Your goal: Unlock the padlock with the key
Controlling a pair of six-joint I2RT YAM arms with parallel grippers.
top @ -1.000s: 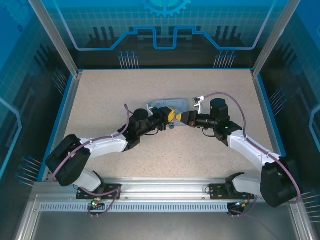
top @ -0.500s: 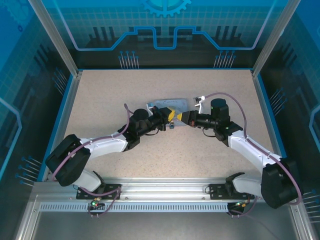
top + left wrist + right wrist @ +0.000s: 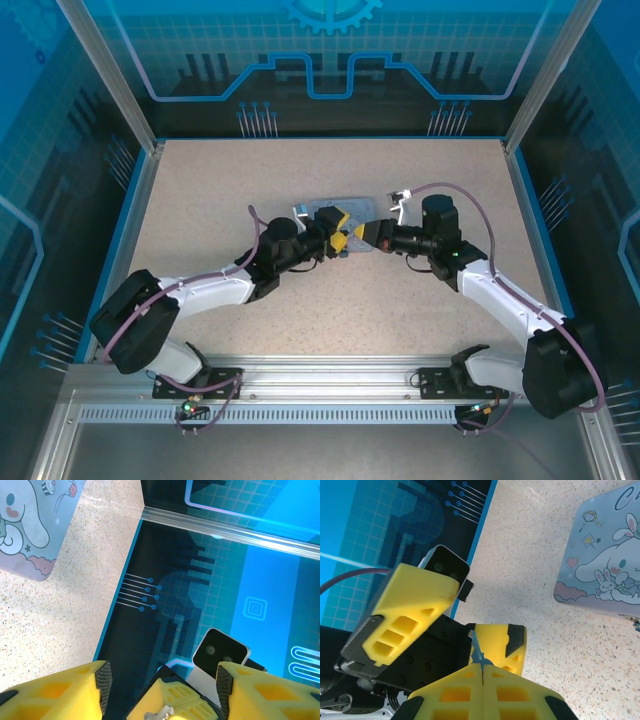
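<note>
- Step in hand: the key [image 3: 478,652] is off the table and being presented between the two claws, which looks like a hand-over or re-grip, with no insertion begun.
- Right gripper [image 3: 482,680]: clenched on the key, its thin blade pointing towards 12 o'clock from the pad seam in the right wrist view.
- Left gripper [image 3: 162,677]: released, its fingers spread to either side of the right claw's tips.
- Tin box [image 3: 605,565]: at 2 o'clock from the key and apart from it. In the overhead view the claws meet at its 6 o'clock edge.
- Padlock: I cannot tell its place. A small metal piece [image 3: 636,624] at the tin's edge may be it.
- Next move calls for a square, firm hold on the key's head before the blade is aimed at a keyway.
</note>
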